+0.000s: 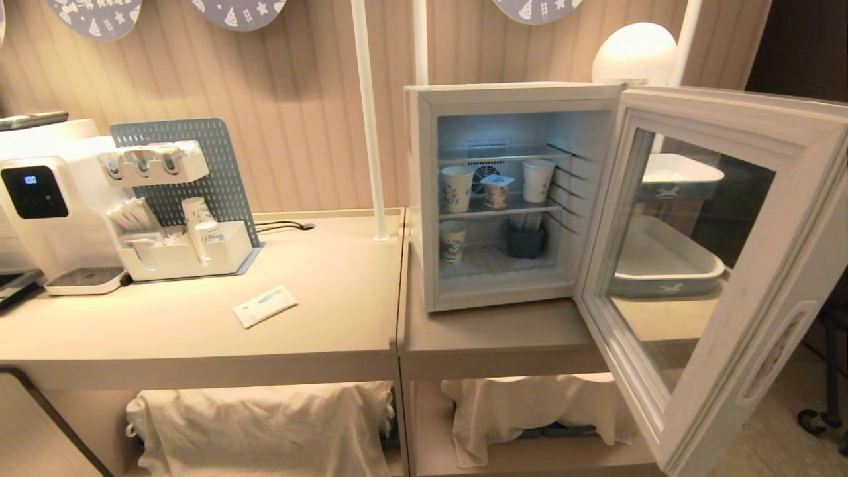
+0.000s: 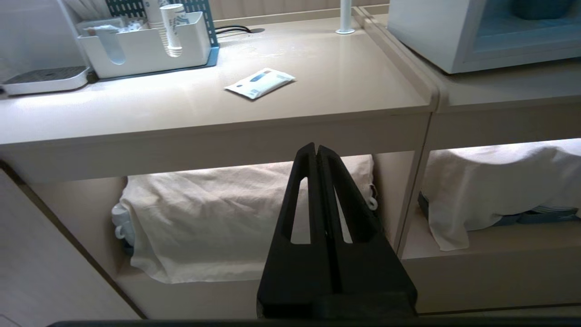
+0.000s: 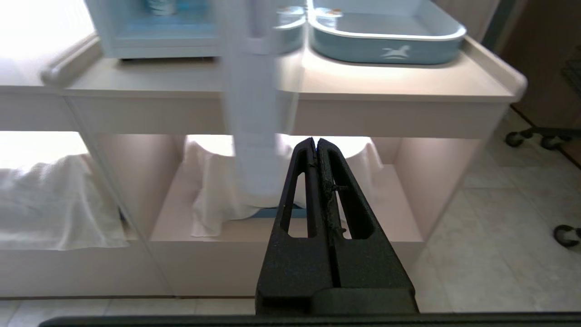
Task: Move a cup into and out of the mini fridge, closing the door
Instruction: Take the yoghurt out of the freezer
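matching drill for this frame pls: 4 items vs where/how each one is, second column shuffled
Column 1
1. cup
2. door
3. sachet
4. left gripper

Column 2
A. flat on the counter, left of the mini fridge
B. jaws shut, empty, low in front of the shelving
C. swung wide open toward the right
D. on the middle wire shelf, between two taller paper cups

Pairs: 1-D, 2-C, 3-A, 4-B

shelf items perhaps dishes under draped cloths
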Available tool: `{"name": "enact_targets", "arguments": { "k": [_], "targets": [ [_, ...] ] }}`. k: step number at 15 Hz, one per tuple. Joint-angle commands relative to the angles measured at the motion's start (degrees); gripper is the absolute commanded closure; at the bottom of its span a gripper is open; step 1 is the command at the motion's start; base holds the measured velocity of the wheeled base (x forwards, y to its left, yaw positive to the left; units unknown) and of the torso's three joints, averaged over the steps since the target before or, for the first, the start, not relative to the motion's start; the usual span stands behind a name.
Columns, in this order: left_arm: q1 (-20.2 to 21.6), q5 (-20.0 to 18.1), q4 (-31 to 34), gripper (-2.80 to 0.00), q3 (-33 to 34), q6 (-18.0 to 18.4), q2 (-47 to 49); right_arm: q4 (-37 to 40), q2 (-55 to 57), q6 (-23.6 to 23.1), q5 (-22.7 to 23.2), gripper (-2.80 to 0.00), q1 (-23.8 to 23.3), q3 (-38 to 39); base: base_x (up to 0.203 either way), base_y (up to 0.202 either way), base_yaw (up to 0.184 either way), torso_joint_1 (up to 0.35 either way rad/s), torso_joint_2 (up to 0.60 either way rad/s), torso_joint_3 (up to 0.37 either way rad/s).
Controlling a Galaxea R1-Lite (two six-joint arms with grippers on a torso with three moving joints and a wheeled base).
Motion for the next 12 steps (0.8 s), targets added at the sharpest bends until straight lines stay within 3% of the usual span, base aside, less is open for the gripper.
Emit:
{"name": "enact_targets", "arguments": {
  "k": [1,9,12],
  "targets": [
    [0.03,0.00,0.00,0.00,0.01,0.07,0.07,0.03,-0.01,-0.06,0.02,0.00,0.01,-0.01,0.000,0.189,-0.003,-0.004,0.00,0.009],
    [0.03,0.00,0.00,0.00,0.03,-0.07,0.07,0.01,-0.01,-0.06,0.02,0.00,0.01,-0.01,0.000,0.183,0.002,0.002,0.00,0.003],
    [0.03,0.00,0.00,0.00,0.09,-0.07,0.07,0.01,-0.01,-0.06,0.02,0.00,0.01,-0.01,0.000,0.035,-0.001,0.002,0.00,0.001]
  ]
}}
